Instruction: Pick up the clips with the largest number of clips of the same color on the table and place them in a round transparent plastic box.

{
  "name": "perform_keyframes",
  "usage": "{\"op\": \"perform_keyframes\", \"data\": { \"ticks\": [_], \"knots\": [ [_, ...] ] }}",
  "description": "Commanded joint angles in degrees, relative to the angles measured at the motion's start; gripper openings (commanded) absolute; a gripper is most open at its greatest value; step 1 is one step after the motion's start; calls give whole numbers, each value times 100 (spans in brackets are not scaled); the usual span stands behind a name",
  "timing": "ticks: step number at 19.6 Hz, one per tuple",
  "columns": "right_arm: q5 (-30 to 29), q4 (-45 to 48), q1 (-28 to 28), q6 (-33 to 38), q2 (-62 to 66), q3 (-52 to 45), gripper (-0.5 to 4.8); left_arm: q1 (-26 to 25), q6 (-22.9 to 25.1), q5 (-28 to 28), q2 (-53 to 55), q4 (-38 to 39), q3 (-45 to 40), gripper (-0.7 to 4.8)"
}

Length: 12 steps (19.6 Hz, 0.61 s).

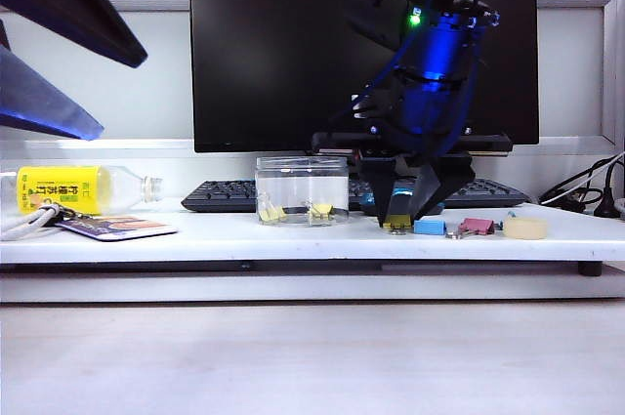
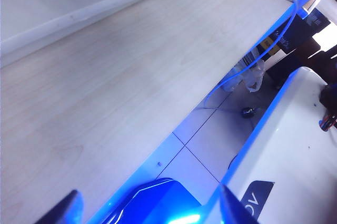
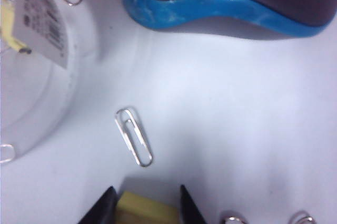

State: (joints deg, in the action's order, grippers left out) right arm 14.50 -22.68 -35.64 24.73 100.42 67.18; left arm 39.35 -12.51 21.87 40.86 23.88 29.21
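My right gripper (image 1: 411, 220) stood low over the white shelf (image 1: 293, 236), fingers pointing down, just right of the round transparent plastic box (image 1: 302, 190). Between its two dark fingers sat a pale-yellow clip (image 1: 397, 225) resting on the shelf. In the right wrist view that same clip (image 3: 146, 209) filled the gap between my fingers (image 3: 100, 211), which lay against both its sides — a pinch on the clip, though it had not left the surface.

The box held two more yellow clips (image 1: 271, 212) on its floor, seen through the clear wall. From the right wrist camera I saw its curved wall (image 3: 79, 50) with a barcode label, and a silver paper clip (image 3: 134, 136) lying on the shelf between the box and my fingers. A blue-and-black mouse (image 3: 231, 0) lay beyond.

To the right of my gripper, in a row on the shelf, lay a blue binder clip (image 1: 430, 227), a pink binder clip (image 1: 477, 227) and a roll of tape (image 1: 525, 228). Far left lay a yellow-labelled bottle (image 1: 68, 189) on its side. A keyboard (image 1: 234, 196) and a dark monitor (image 1: 273, 44) stood behind.

My left gripper (image 2: 147, 211) hung well away from all this — by the front edge of the desk, over bare wood (image 2: 105, 87) and floor tiles. Its fingertips (image 2: 66, 211) were spread wide apart with nothing between them.
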Motion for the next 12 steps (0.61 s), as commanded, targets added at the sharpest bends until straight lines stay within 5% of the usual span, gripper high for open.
{"op": "perform_keyframes", "data": {
  "ticks": [1, 12],
  "knots": [
    [-157, -240, 37, -127, 61, -2, 142, 4, 7, 22, -9, -15, 15, 344],
    [-116, -1143, 146, -1025, 61, 1696, 144, 4, 7, 20, -9, 15, 15, 344]
  ]
}}
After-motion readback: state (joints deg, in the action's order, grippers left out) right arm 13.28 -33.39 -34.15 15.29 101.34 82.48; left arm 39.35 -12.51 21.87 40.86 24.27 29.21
